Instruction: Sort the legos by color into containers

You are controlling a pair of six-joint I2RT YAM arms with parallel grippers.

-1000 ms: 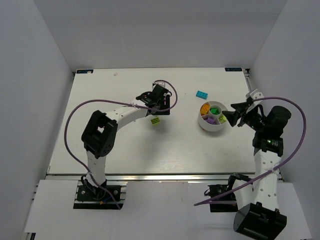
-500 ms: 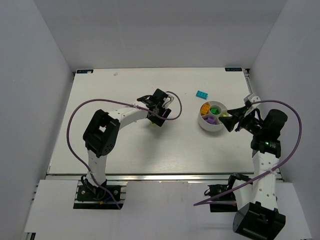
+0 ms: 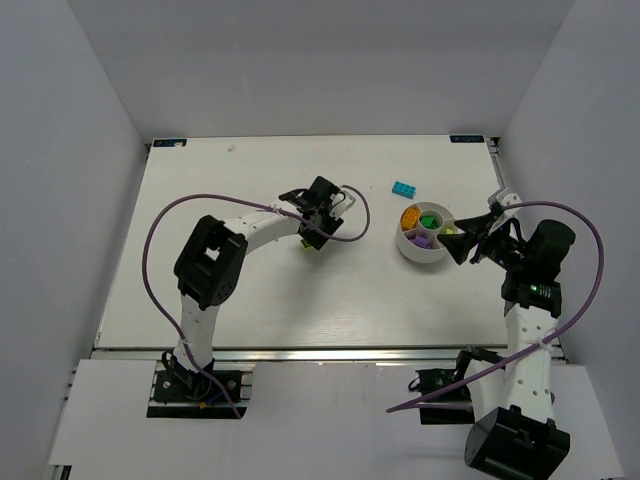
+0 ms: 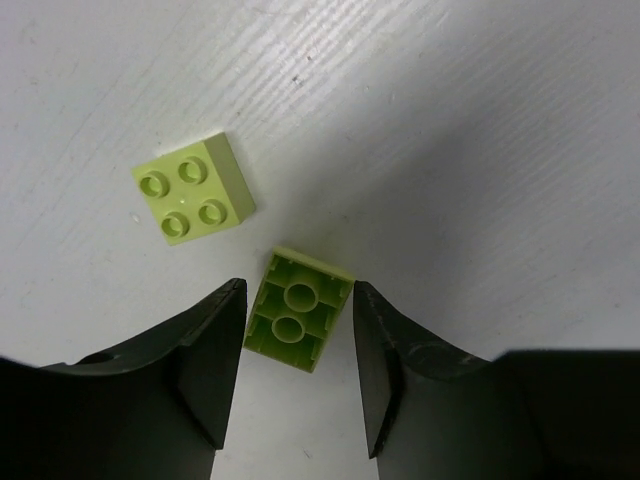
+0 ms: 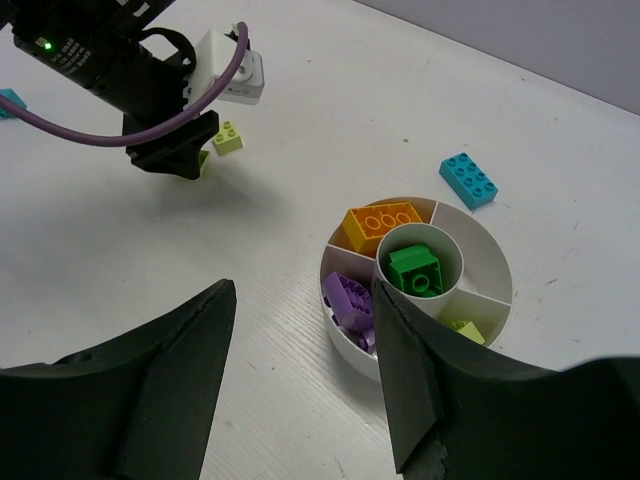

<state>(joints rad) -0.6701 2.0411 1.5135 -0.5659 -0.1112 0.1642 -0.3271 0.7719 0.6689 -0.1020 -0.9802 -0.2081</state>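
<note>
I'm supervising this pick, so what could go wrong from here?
The underside-up lime brick lies skewed between the left tool's fingers, so it may twist out as they close. The second lime brick lies close and could get knocked. The right tool hovers beside the bowl and may crowd the drop.

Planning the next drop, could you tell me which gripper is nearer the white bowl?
Right. The right gripper hovers at the bowl's right edge; the left gripper straddles a lime brick farther left.

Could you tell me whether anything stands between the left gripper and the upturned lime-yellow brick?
Nothing visible: the upturned lime-yellow plastic brick lies between the fingers of the left gripper; the studs-up lime-yellow brick sits apart, outside them.
</note>
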